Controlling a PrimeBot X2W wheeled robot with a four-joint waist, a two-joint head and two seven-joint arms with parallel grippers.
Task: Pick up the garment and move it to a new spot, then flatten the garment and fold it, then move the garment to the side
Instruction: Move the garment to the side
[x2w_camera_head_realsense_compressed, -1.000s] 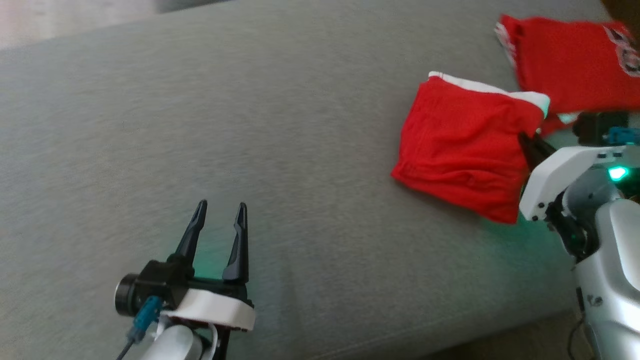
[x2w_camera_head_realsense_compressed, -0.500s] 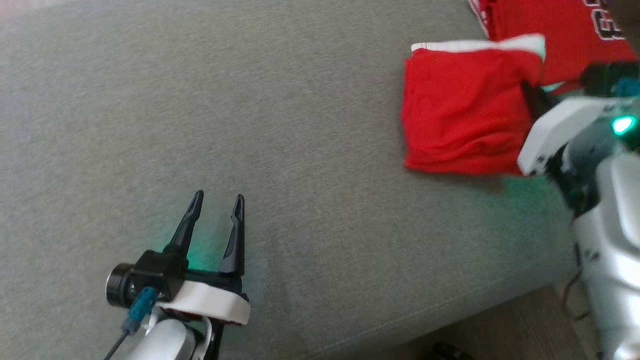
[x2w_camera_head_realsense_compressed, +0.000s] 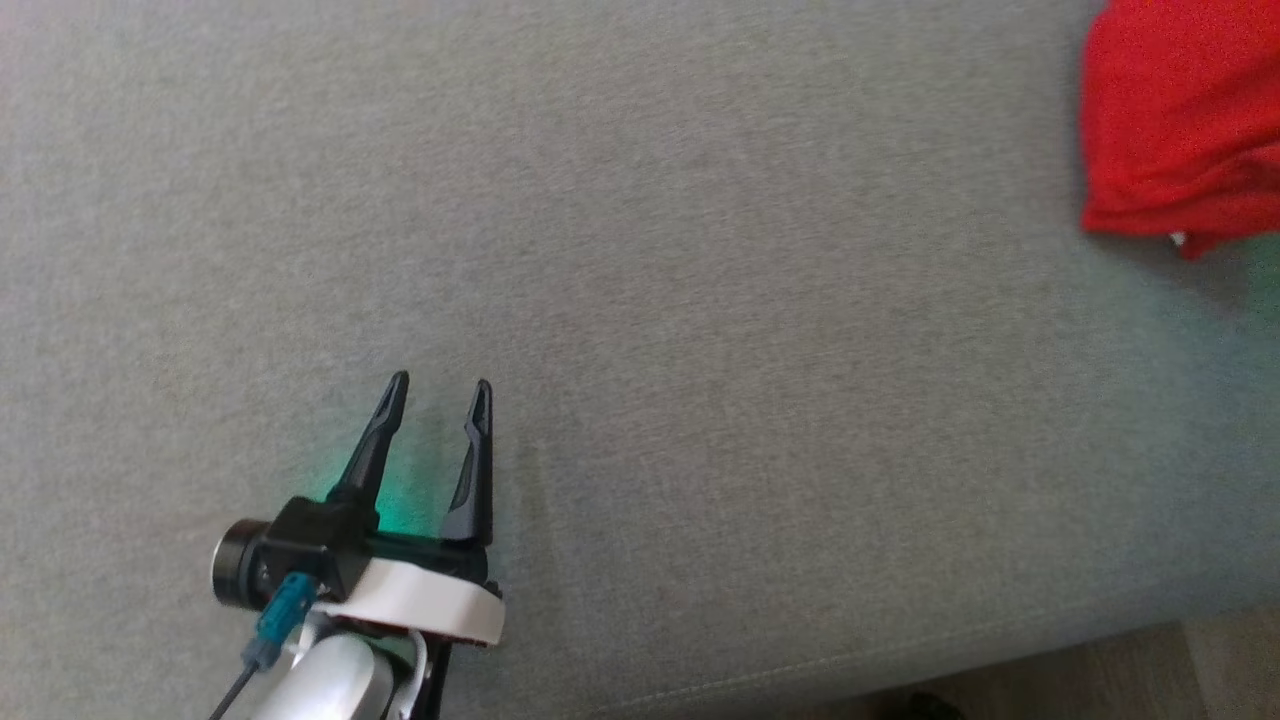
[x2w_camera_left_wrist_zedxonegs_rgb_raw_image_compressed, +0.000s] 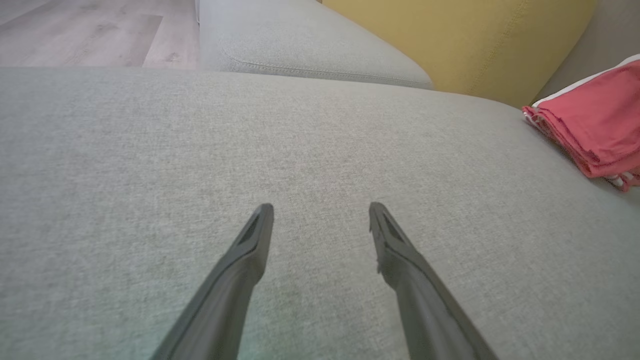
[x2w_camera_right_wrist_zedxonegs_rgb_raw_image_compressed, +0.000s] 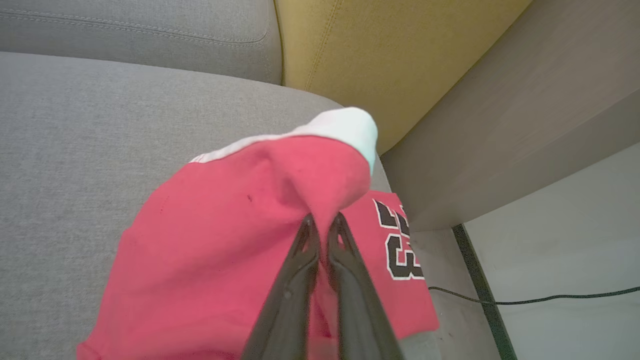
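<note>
Surface: grey woven sofa seat, broad and flat, with a stitched seam along its front edge. A second grey cushion sits beyond it, and a mustard-yellow cushion stands beside that one.

Room: pale wood-plank floor past the sofa's far end. In the right wrist view, a dull brown side panel borders the seat, with light flooring below it and a thin black cable trailing across.

Garment: red with a white band, folded, at the seat's right end near the yellow cushion. One bunched fold is raised; the rest lies on the cushion. It partly covers a second red garment with black numerals, which lies flat at the seat's corner.

Left gripper: low over bare grey fabric, well apart from the garment, fingers spread with a clear gap and nothing between them.

Right gripper: fingers pinched together on the garment's raised fold.
</note>
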